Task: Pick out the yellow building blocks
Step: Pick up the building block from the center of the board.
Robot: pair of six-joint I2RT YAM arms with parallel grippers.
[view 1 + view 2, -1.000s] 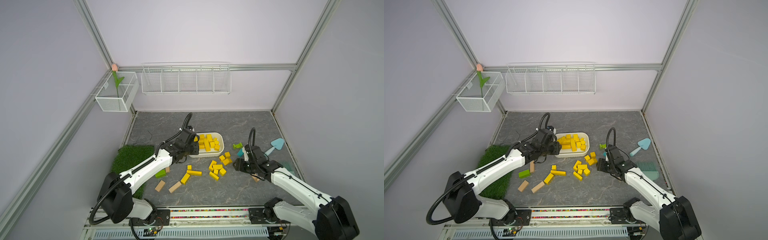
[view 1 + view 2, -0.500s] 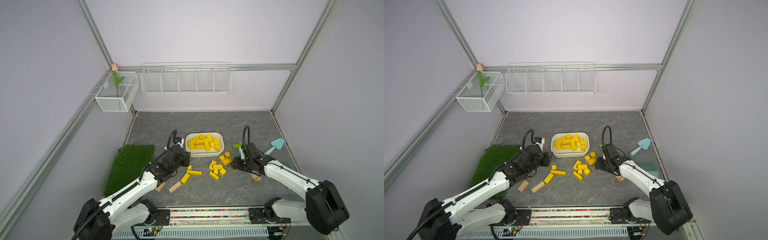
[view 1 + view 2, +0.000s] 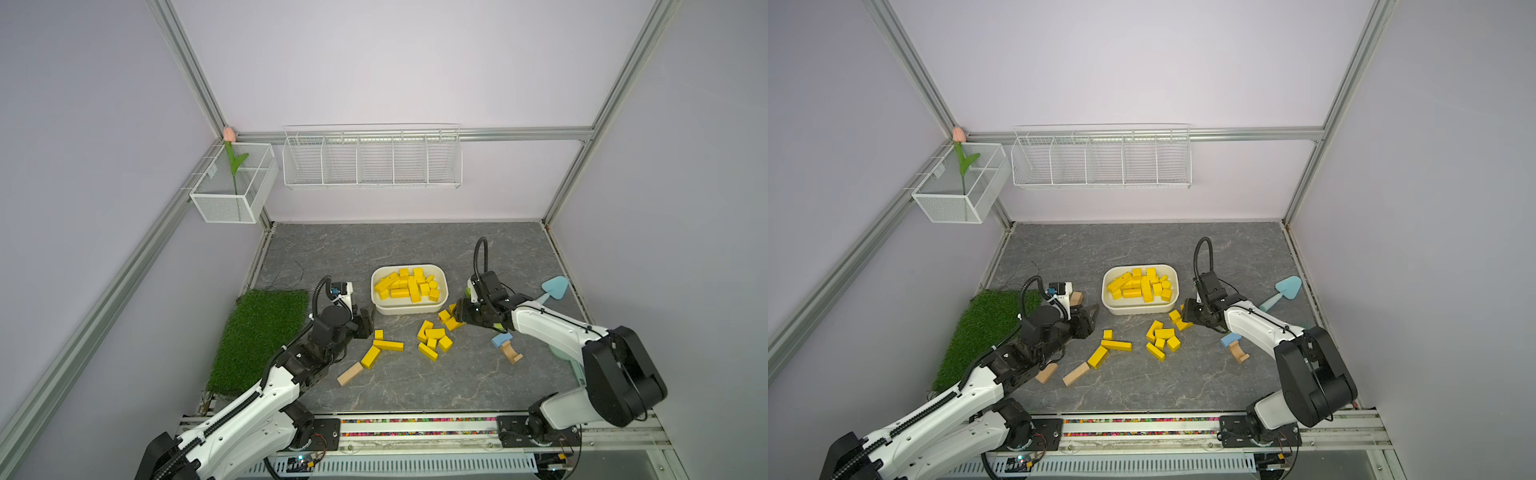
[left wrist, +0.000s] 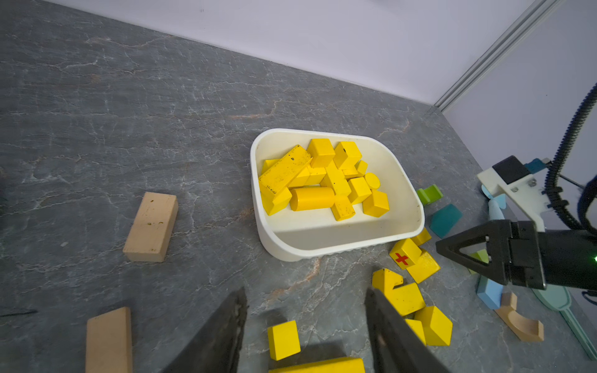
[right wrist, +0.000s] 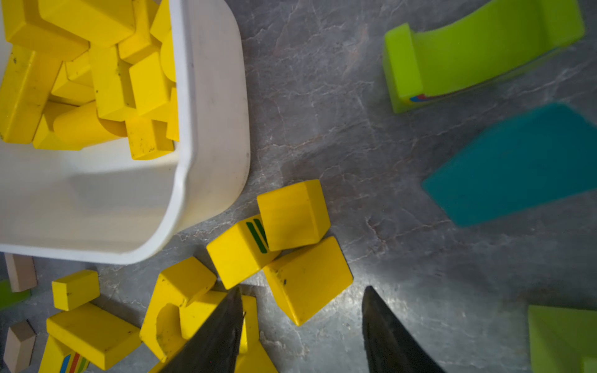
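Several yellow building blocks (image 3: 409, 284) lie heaped in the white tray (image 3: 409, 309), which also shows in the left wrist view as the tray (image 4: 339, 250). More yellow blocks (image 3: 434, 338) are scattered on the table in front of it. My left gripper (image 4: 305, 323) is open well above the table, with a small yellow cube (image 4: 283, 339) between its fingers, untouched. In a top view the left gripper (image 3: 365, 324) sits left of the loose blocks. My right gripper (image 5: 302, 310) is open beside the tray's right corner, a yellow block (image 5: 307, 279) just ahead of its tips.
A grass mat (image 3: 262, 332) lies at the left. Tan blocks (image 3: 350, 373) lie near the front, and another tan block (image 4: 151, 226) lies left of the tray. A blue block (image 3: 500, 341), a tan arch (image 3: 512, 353), green and teal blocks (image 5: 478, 55) and a teal shovel (image 3: 555, 287) sit at the right.
My left arm has drawn back from the tray to the table at its front left, and its jaws have widened. The right gripper has shifted slightly towards the blocks by the tray.
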